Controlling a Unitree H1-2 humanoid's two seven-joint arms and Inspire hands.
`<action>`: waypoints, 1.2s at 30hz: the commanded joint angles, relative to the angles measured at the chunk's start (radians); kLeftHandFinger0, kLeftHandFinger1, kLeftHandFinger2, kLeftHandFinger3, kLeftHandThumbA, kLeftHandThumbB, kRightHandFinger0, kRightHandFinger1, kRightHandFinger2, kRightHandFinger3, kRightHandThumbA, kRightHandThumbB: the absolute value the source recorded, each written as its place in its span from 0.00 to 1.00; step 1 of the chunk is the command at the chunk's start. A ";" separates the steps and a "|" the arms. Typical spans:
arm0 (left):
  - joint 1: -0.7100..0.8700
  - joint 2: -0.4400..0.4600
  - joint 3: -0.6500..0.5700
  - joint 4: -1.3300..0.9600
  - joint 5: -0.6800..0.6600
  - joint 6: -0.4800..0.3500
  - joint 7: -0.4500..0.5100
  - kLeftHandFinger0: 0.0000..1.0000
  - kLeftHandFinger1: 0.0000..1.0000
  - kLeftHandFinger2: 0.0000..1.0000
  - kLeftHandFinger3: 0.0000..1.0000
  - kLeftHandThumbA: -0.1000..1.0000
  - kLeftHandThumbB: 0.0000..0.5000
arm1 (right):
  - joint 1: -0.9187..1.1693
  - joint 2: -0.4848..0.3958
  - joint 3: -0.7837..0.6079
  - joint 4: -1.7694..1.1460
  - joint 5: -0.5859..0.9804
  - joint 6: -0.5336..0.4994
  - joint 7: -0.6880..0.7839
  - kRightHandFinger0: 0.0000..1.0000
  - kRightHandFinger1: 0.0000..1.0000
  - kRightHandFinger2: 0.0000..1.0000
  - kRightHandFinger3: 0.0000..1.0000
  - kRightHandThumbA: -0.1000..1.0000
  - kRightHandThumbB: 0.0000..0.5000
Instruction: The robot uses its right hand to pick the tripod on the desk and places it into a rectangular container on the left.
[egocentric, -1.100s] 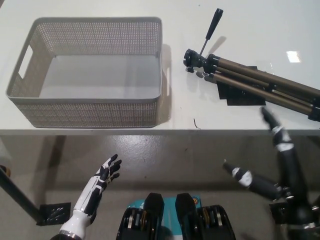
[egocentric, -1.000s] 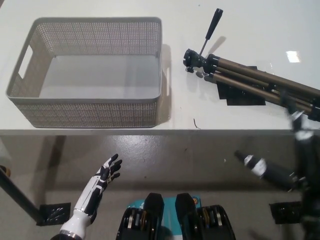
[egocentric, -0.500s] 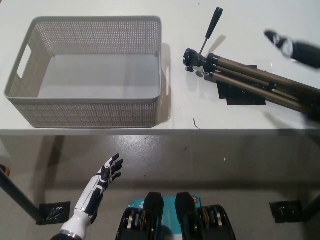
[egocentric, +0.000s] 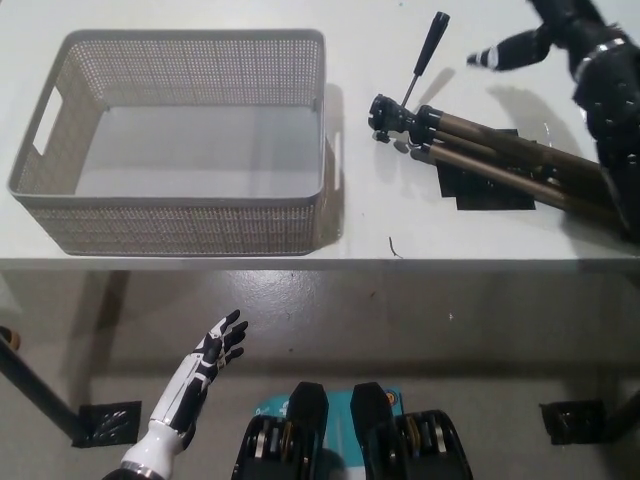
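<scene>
The tripod (egocentric: 480, 152) lies folded on the white desk (egocentric: 400, 232), its head and black pan handle toward the basket, its bronze legs running off to the right. My black right hand (egocentric: 560, 35) hovers above the desk beyond the tripod's legs, open, fingers spread, holding nothing. The grey mesh rectangular basket (egocentric: 170, 225) stands on the desk's left part with nothing in it. My white left hand (egocentric: 205, 362) rests open below the desk's front edge at the lower left.
A black flat patch (egocentric: 485, 190) lies on the desk under the tripod legs. The desk's front edge runs across the middle of the view, with grey floor below it. A black desk foot (egocentric: 105, 425) shows at the lower left.
My right arm has swung up from below the desk's front edge, over the tripod's legs, to the far right of the desk. Tripod, basket and left hand have stayed put.
</scene>
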 joint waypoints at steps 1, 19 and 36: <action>-0.042 0.005 0.014 -0.031 -0.043 -0.081 -0.032 1.00 1.00 1.00 1.00 1.00 1.00 | -0.364 0.067 0.136 0.444 -0.119 0.134 0.140 1.00 1.00 1.00 1.00 0.98 1.00; -0.039 0.014 0.012 -0.025 -0.033 -0.081 -0.035 1.00 1.00 1.00 1.00 1.00 1.00 | -0.289 0.137 0.237 0.694 -0.044 0.076 0.357 1.00 1.00 1.00 1.00 1.00 1.00; -0.041 0.009 0.020 -0.026 -0.050 -0.081 -0.049 1.00 1.00 1.00 1.00 1.00 1.00 | -0.079 0.156 0.431 0.716 -0.180 0.090 0.215 1.00 1.00 1.00 1.00 1.00 0.72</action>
